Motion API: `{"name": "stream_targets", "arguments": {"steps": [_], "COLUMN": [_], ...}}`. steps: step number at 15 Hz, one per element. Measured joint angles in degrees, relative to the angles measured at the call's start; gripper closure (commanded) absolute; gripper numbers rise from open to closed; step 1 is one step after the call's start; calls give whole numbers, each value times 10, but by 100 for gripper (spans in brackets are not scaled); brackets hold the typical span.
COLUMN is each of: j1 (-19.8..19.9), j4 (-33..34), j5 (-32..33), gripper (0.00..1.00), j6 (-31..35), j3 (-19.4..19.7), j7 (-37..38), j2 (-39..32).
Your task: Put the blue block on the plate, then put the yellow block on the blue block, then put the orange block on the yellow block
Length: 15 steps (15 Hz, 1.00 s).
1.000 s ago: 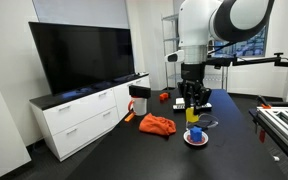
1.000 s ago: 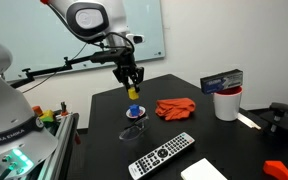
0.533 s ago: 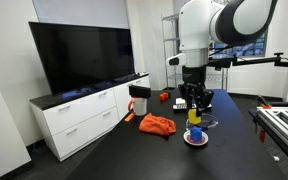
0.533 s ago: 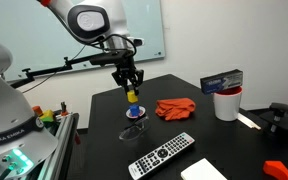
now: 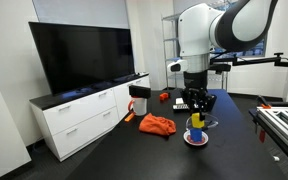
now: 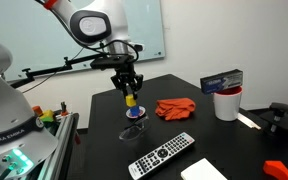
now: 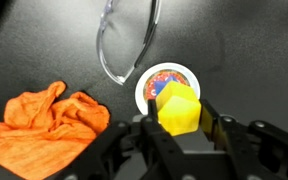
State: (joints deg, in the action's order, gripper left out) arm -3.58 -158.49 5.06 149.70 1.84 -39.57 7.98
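While the claw (image 7: 180, 122) grips the yellow block (image 7: 178, 107), a television (image 5: 82, 55) flanks the black table (image 5: 124, 152).

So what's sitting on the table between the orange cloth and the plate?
Nothing. In both exterior views the stretch of black table between the orange cloth and the plate is bare.

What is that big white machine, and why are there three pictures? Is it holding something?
It is a robot arm with a gripper, like a hand with two fingers. Two pictures come from cameras standing in the room; the third from a camera on the arm's wrist, looking down. The gripper squeezes a yellow block above a small plate, where a blue block sits. On the black table also lie an orange cloth, clear glasses and a remote control.
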Motion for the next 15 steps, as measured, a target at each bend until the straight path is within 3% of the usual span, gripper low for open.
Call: {"name": "stream_targets", "arguments": {"steps": [15], "j1": [-1], "j4": [0], "j5": [0], "gripper": [81], "j6": [44], "j3": [-7], "j7": [-6], "j2": [-32]}}
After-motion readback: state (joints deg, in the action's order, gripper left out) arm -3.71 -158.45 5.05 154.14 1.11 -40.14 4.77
